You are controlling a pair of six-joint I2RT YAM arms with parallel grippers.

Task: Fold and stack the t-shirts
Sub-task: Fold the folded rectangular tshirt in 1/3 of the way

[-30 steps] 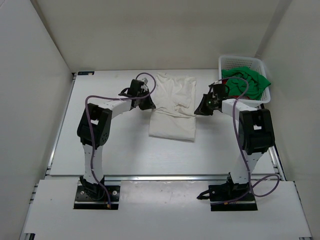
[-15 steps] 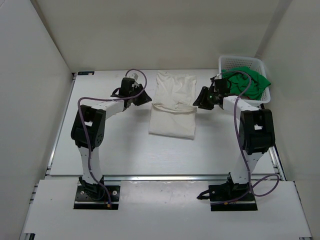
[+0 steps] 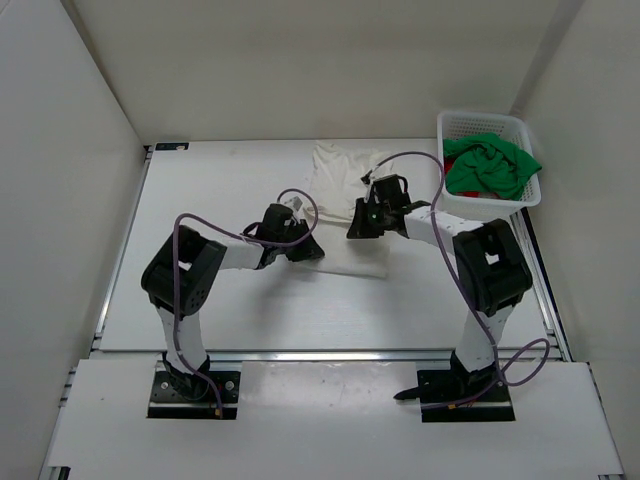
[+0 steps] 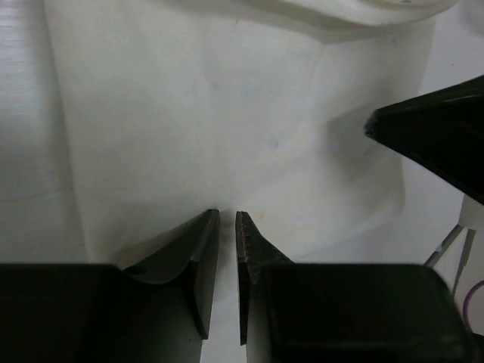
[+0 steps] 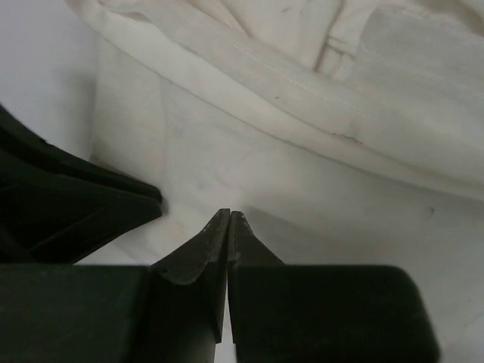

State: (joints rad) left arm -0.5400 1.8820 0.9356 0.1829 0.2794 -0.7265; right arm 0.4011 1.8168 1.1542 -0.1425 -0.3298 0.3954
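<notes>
Both arms moved in
now the left gripper point(image 3: 307, 249) sits at the white cloth t-shirt point(image 3: 345, 168)'s 8 o'clock edge, and the right gripper point(image 3: 358, 228) is over its middle

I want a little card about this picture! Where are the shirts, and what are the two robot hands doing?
white t-shirt: lying on the table, rumpled at its far end
green t-shirt: bunched in the basket
red t-shirt: in the basket, mostly under the green one
left gripper: low over the white t-shirt, fingers nearly together, grip unclear
right gripper: shut, low over the white t-shirt
stack: not started
</notes>
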